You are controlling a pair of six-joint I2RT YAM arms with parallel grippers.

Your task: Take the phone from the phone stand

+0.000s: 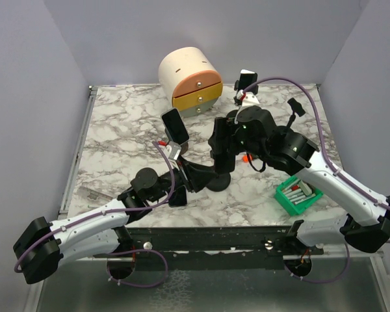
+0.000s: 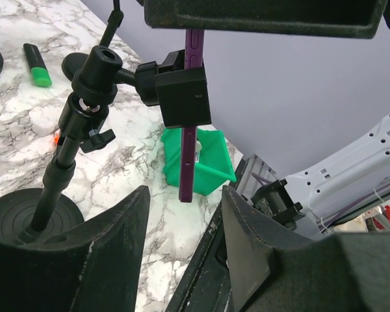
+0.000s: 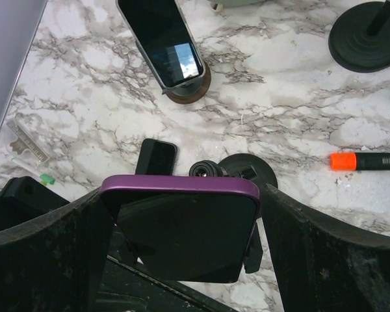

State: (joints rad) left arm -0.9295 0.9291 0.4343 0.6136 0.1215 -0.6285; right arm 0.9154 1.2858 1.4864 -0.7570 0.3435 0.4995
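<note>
Top view: the phone stand stands mid-tabletop.
Left wrist view: the left end effector is released and empty. The phone sits clamped in the stand.
Right wrist view: the right end effector straddles the phone; whether it is grasping cannot be told.

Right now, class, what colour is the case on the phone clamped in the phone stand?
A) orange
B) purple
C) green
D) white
B: the phone clamped in the phone stand shows a purple rim in both wrist views.
</note>
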